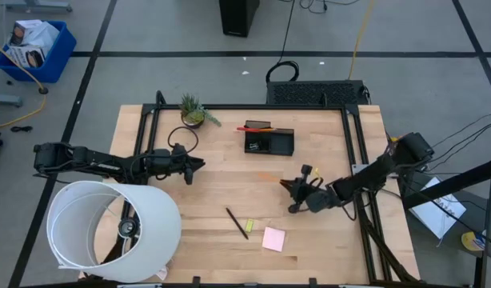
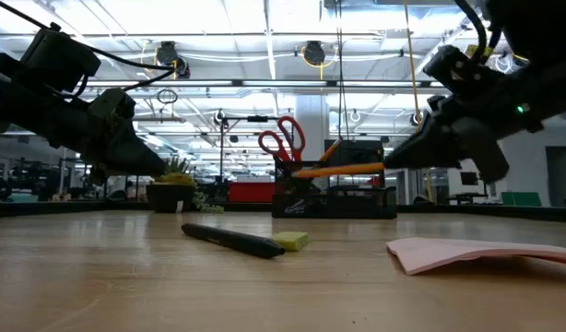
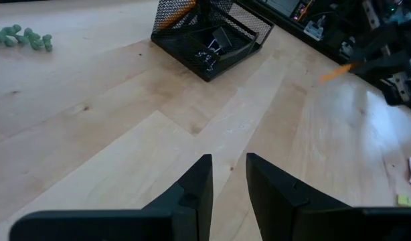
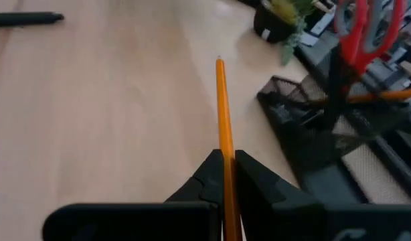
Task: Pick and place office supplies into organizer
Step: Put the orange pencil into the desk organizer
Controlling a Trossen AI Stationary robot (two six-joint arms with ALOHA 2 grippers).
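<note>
Nearest, the pink sticky-note pad (image 1: pixel 273 238), yellow-green piece (image 1: pixel 249 225) and black pen (image 1: pixel 236 222) lie loose on the wooden table (image 1: pixel 213 196); the right tool (image 4: pixel 229 167) is closed on an orange pencil (image 4: pixel 223 107), above the table short of the organizer (image 1: pixel 269 142); the left tool (image 3: pixel 227 184), slightly parted, holds nothing; red-handled scissors (image 2: pixel 281 138) and another pencil already stand stowed; by my judgement roughly half remains; beyond, a lit workshop.

Organizer (image 1: pixel 269 142) at table (image 1: pixel 229 192) rear, scissors (image 2: pixel 281 138) in it; pen (image 1: pixel 237 222), pad (image 1: pixel 273 238) near front.
</note>
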